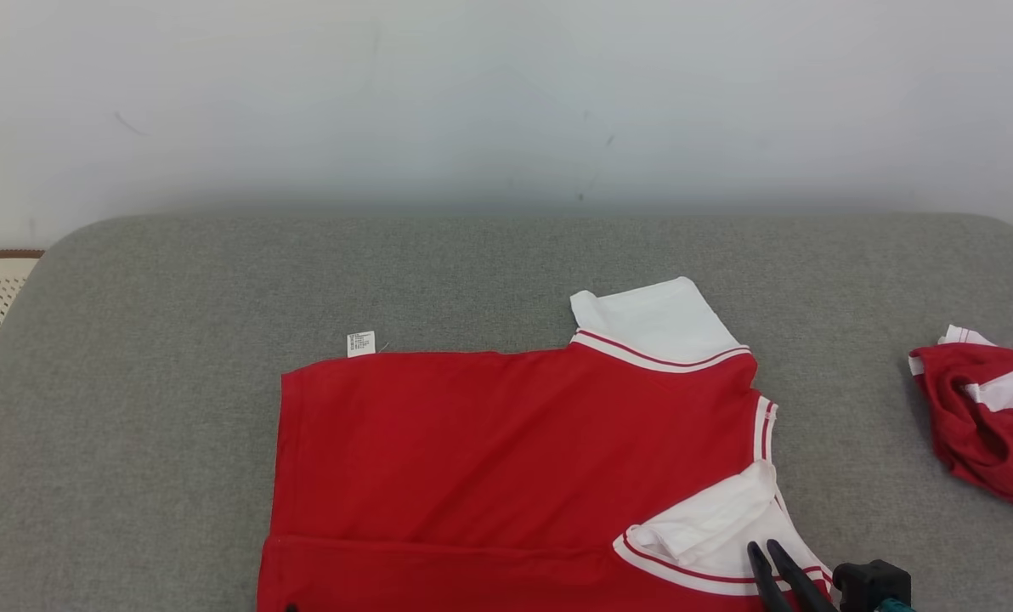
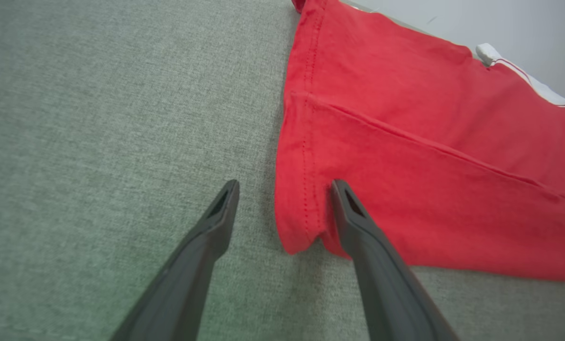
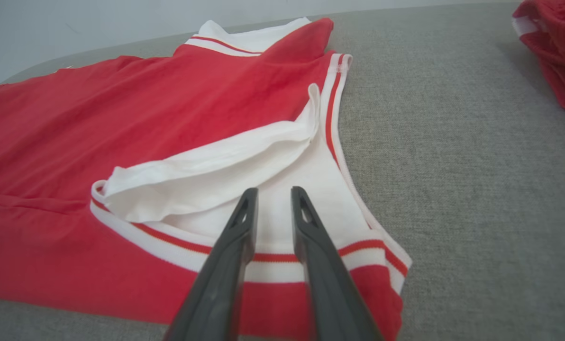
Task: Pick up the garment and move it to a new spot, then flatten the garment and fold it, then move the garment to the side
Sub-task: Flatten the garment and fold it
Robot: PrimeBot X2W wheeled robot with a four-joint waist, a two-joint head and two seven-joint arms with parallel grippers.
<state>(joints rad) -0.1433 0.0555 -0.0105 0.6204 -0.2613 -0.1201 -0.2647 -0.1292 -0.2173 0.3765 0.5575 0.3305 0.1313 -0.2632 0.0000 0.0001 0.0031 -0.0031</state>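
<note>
I have the garment (image 1: 506, 442) lying near the front middle of the grey cushion (image 1: 175, 340), whose cloth is a coarse, flecked weave. The garment is smooth red knit with white sleeves, each edged by a white rib carrying a thin red stripe. Its hem shows a row of stitching. It lies flat, and its near edge is folded over along a straight crease. Its long axis runs left to right, with the hem to my left and the neck end to my right. A small white tag (image 1: 360, 343) sticks out at the far edge; its print is too small to read. My left gripper (image 2: 285, 184) is spread wide across the hem corner, holding nothing. My right gripper (image 3: 274, 191) hovers over the near sleeve, its fingers a narrow gap apart with nothing pinched. A crumpled heap (image 1: 991, 425) of red and white lies far right.
</note>
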